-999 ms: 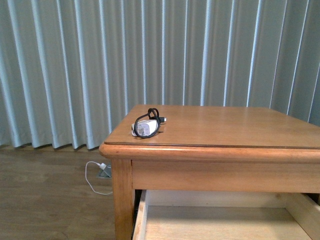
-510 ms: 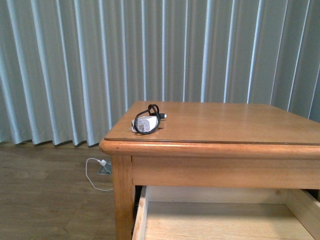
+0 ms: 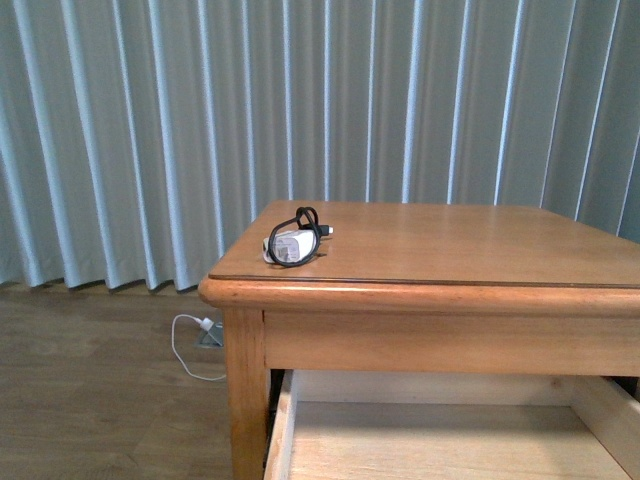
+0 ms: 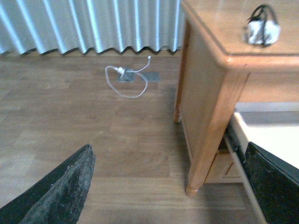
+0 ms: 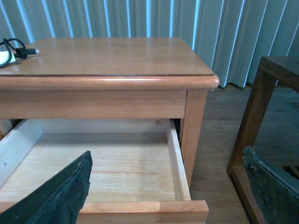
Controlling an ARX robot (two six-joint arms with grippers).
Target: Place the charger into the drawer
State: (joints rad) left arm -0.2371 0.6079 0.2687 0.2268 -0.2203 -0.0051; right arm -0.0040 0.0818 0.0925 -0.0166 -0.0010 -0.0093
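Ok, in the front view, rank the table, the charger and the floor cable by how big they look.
1. Table, by far the largest.
2. Charger and floor cable look about alike; too close to rank.

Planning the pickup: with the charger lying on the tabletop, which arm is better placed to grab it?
Left, probably. The charger sits near the left front corner of the table, nearer the open left gripper; the right gripper faces the open drawer.

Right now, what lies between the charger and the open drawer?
Nothing loose: bare tabletop beside the charger, then the front rail above the drawer, in the front view.
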